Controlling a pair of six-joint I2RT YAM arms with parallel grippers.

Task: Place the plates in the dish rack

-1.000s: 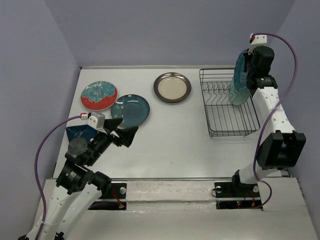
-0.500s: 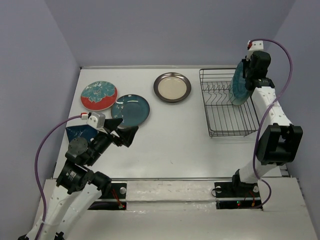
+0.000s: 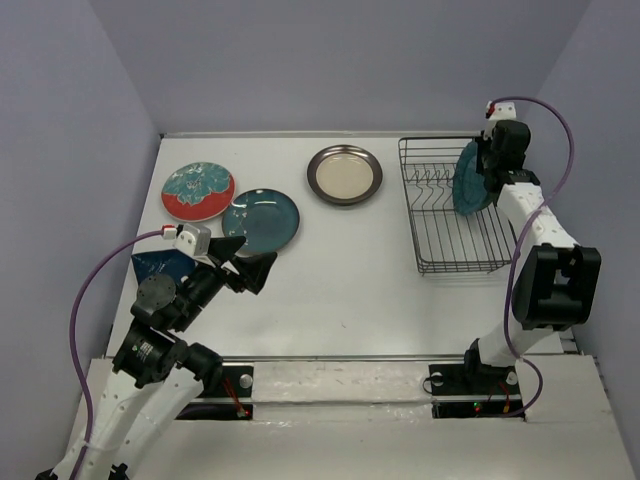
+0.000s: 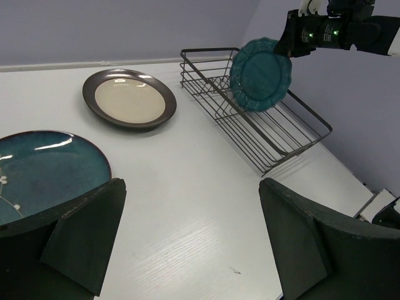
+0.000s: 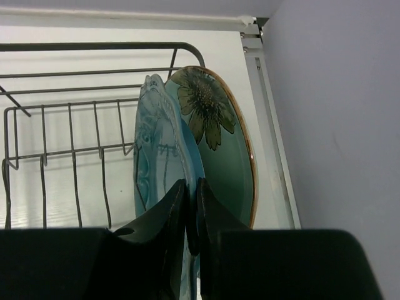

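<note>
- Lower and further left than a second ago, the scalloped teal plate point(image 3: 465, 182) now stands on edge over the far right part of the dish rack point(image 3: 455, 235), brought there by the right arm. The left arm has not shifted.
- The right gripper point(image 5: 187, 195) is clenched on that plate's rim, its two fingers point(image 5: 165, 214) pressed close with the rim between them.
- Whether the plate's lower edge touches the rack's wires cannot be told, since the gripper hides it in the wrist view.
- Just beside the held plate, on the side away from the rack's prongs point(image 5: 72, 165), a flowered green plate point(image 5: 222, 144) with a brown edge stands upright at the rack's right side.
- Left of the rack and apart from it, the brown-rimmed cream plate point(image 3: 345, 174) lies flat on the table point(image 3: 350, 290).
- Further left of the rack lies the dark teal plate point(image 3: 262, 220). Beyond it is the red-rimmed plate point(image 3: 198, 190), and their edges meet.
- The left gripper point(image 3: 247, 262) hovers well left of the rack, near the dark teal plate, its jaws spread wide and holding nothing.
</note>
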